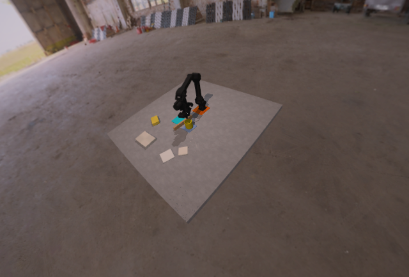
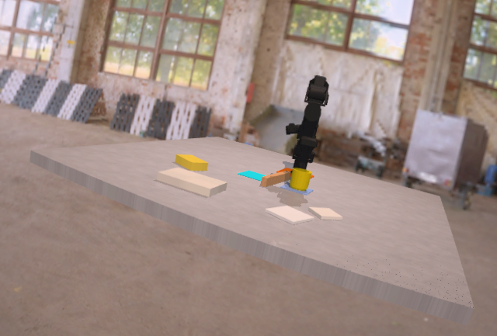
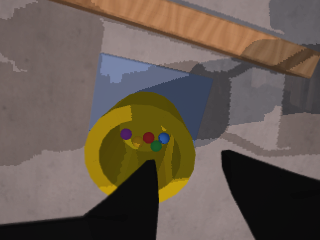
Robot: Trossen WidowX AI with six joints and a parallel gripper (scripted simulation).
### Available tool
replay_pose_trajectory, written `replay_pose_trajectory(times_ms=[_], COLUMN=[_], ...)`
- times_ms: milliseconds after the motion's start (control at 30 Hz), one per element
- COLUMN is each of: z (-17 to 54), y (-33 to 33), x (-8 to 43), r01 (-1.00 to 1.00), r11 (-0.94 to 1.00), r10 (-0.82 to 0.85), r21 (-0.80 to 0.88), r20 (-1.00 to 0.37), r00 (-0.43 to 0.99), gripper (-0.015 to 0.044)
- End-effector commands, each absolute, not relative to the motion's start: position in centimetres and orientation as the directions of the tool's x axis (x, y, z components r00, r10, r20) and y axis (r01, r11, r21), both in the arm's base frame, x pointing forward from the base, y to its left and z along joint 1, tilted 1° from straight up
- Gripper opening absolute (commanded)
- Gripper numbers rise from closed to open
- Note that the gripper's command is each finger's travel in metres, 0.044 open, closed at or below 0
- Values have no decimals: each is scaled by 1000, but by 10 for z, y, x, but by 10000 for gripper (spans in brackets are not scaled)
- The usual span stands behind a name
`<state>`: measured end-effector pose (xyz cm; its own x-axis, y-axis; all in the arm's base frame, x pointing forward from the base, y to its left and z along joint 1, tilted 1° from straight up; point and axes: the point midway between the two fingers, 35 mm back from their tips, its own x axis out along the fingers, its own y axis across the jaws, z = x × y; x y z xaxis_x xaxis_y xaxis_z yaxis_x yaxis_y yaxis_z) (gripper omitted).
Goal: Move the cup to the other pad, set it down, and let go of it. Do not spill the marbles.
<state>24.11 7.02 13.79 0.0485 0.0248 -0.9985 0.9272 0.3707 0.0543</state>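
A yellow cup point(image 1: 188, 124) point(image 2: 300, 180) point(image 3: 92, 155) stands upright on the blue pad point(image 1: 189, 130) point(image 2: 289, 188) point(image 3: 120, 80). Several small marbles lie inside it, among them a red marble point(image 3: 148, 137) and a purple marble point(image 3: 126, 134). The cyan pad point(image 1: 177, 120) point(image 2: 251, 174) lies bare on the far side of a wooden bar. My gripper point(image 1: 186, 115) point(image 3: 188, 163) is partly open and empty, above the cup. In the wrist view one fingertip overlaps the cup's opening and the other is right of the cup. The fingertips are hard to make out in the exterior view.
The wooden bar point(image 1: 178, 125) point(image 2: 275, 178) point(image 3: 200, 25) lies between the two pads. A yellow block point(image 1: 154, 120) point(image 2: 191, 162), a thick beige block point(image 1: 145, 139) point(image 2: 190, 181) and two flat pale tiles lie farther out. An orange patch point(image 1: 206, 110) is at the arm's base.
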Motion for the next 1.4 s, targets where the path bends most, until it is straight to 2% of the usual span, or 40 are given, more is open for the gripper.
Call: replay_pose_trajectory(times_ms=[0,1367], z=[136,78], y=[71,72], x=[241,242], r01=[930,929], r11=[364,367], r10=[25,23], r21=[46,46], r20=[-999,-999], r00=[40,41], gripper=[167,160])
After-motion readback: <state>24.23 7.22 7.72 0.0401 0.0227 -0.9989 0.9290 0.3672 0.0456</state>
